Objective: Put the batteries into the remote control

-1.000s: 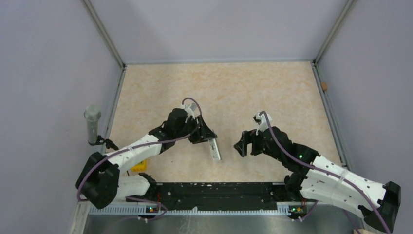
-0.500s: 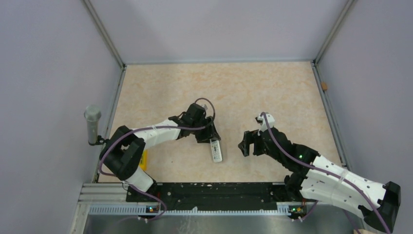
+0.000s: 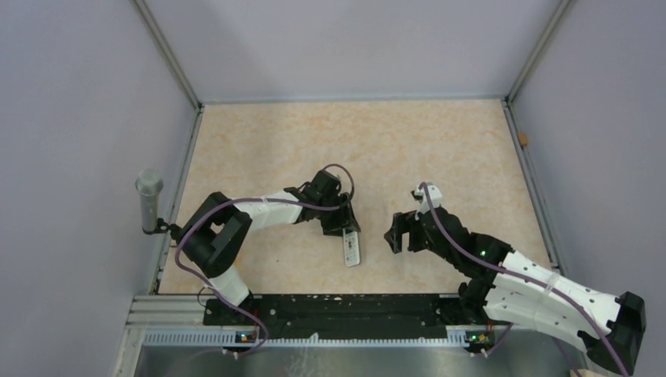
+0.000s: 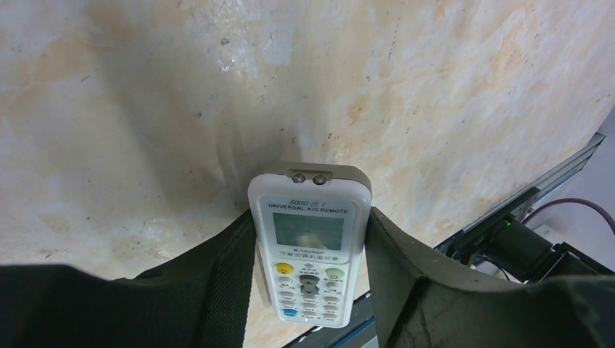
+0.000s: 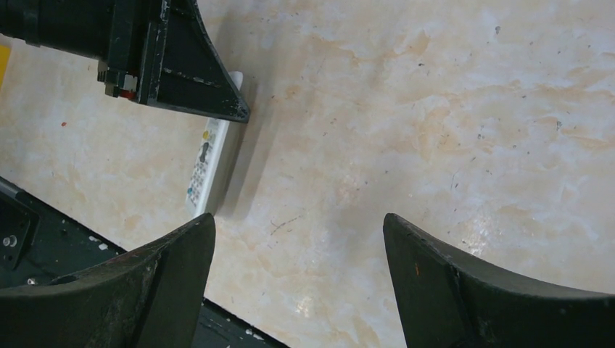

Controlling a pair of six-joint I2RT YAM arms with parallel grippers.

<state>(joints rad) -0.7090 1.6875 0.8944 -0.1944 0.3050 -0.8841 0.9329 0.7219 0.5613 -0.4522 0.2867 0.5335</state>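
Pinching the remote control (image 4: 310, 246) by its long sides, the left fingers (image 4: 232, 268) hold it face up, midway along the near edge of the bench (image 3: 393, 141). The right fingers (image 5: 174, 275) stand spread wide nearby, touching nothing.

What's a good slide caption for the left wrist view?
Left gripper clamps the white remote control by its sides, screen and buttons facing the camera, over the marbled tabletop.
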